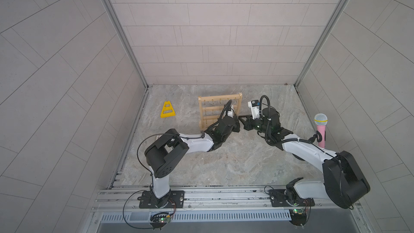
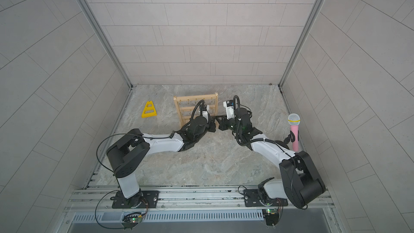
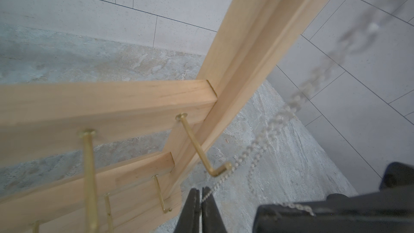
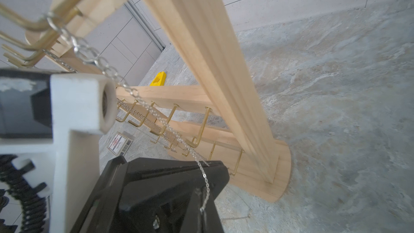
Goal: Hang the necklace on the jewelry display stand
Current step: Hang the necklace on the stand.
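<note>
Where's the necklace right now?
In the right wrist view the necklace stretches from an upper hook on the stand down to the right gripper, near its right upright.

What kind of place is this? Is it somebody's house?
Probably not a house. It looks like a robot test booth: a left arm and a right arm bolted to a metal rail, plain panel walls around a small table, and odd props like a jewelry stand and a pink microphone.
</note>
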